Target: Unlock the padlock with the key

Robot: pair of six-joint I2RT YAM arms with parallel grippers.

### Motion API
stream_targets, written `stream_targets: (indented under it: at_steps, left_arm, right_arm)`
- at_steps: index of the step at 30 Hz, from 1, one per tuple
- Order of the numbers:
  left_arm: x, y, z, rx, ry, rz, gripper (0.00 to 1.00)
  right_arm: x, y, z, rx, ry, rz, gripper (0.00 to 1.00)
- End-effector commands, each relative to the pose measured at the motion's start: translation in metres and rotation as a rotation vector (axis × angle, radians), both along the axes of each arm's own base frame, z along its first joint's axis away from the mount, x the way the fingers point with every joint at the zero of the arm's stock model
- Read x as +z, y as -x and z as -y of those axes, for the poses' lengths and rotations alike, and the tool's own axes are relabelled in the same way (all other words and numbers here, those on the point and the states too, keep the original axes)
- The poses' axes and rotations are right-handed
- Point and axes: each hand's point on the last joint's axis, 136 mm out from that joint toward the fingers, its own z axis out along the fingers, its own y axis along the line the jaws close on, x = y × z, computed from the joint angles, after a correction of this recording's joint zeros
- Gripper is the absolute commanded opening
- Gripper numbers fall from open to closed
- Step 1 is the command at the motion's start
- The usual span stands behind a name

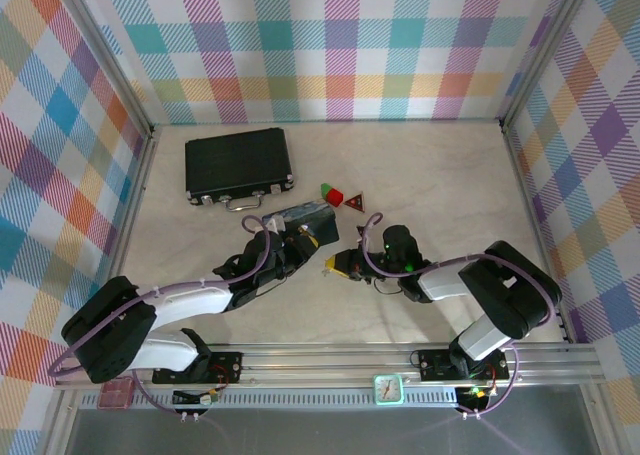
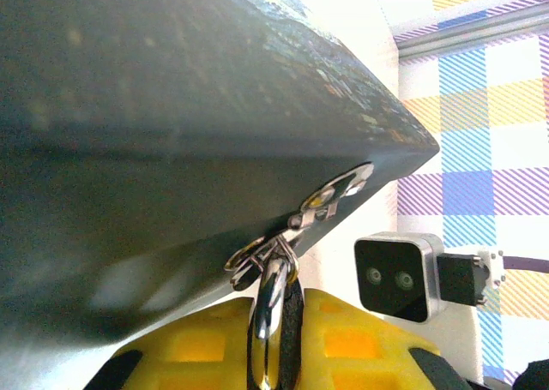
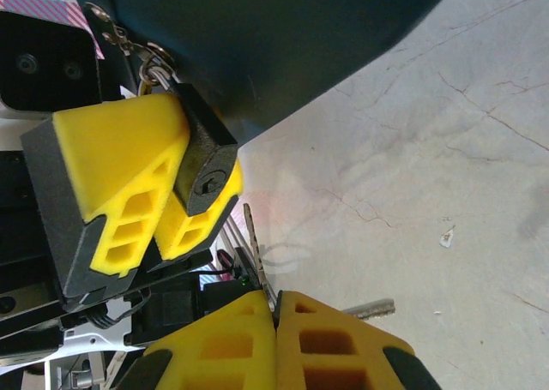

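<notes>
- Left gripper (image 3: 171, 163): closed on the padlock (image 3: 206, 154), with its yellow fingers (image 3: 111, 171) clamping the dark body from two sides. The shackle (image 2: 270, 300) hung from the hasp (image 2: 334, 197) of the blue box (image 1: 305, 218), near the middle of the table (image 1: 450, 175).
- Right gripper (image 3: 274, 303): closed on the key (image 3: 255, 246), gripped at its head. The thin blade projected from between the pads toward the lock. A second key (image 3: 371, 307) jutted sideways from the same grip, probably on a shared ring.
- Keyhole (image 3: 210, 183): faced the right wrist camera. The blade tip lay near it but apart, and to one side.
- Step in hand, as judged: insertion. The blade looked offset and tilted against the slot, so a small sideways correction and a roll of the wrist would be needed before any push.
- Handling note: the lock was held in the left gripper but could still shift under an off-axis push. The left grip should therefore brace the body firmly, and the right should press lightly until the blade seats, turning only then.
- Bystanders: the black case (image 1: 238, 165) lay toward the far left corner and the coloured blocks (image 1: 331, 193) just beyond the box, both clear of the work.
</notes>
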Motion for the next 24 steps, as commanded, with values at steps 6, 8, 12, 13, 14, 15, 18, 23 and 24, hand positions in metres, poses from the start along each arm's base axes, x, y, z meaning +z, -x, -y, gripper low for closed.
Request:
stream_targets:
  at_steps: [6, 8, 12, 13, 14, 15, 18, 23, 24]
  left_arm:
    - [0.007, -0.003, 0.0, 0.012, 0.048, 0.02, 0.0]
    - [0.005, -0.004, 0.001, 0.01, 0.046, 0.018, 0.0]
    - [0.004, -0.004, 0.003, 0.004, 0.053, 0.017, 0.0]
    - [0.004, -0.004, 0.004, 0.002, 0.058, 0.017, 0.0]
    - [0.005, -0.004, 0.005, -0.001, 0.065, 0.015, 0.0]
    - [0.005, -0.004, 0.006, -0.004, 0.07, 0.018, 0.0]
    - [0.006, -0.004, 0.01, -0.016, 0.074, 0.018, 0.0]
    - [0.006, -0.001, 0.009, -0.017, 0.078, 0.023, 0.0]
    - [0.005, -0.001, 0.009, -0.018, 0.076, 0.021, 0.0]
  right_arm:
    - [0.019, 0.002, -0.008, 0.026, -0.077, 0.039, 0.0]
    - [0.021, 0.002, -0.008, 0.024, -0.078, 0.046, 0.0]
    - [0.022, 0.001, -0.009, 0.022, -0.068, 0.053, 0.0]
    - [0.022, -0.001, -0.01, 0.023, -0.068, 0.055, 0.0]
    - [0.021, -0.001, -0.011, 0.025, -0.068, 0.054, 0.0]
    - [0.023, -0.002, -0.012, 0.024, -0.075, 0.059, 0.0]
    - [0.03, -0.003, -0.015, 0.029, -0.11, 0.068, 0.0]
    - [0.027, -0.007, -0.014, 0.005, -0.105, 0.061, 0.0]
    - [0.029, -0.009, -0.014, -0.003, -0.113, 0.063, 0.0]
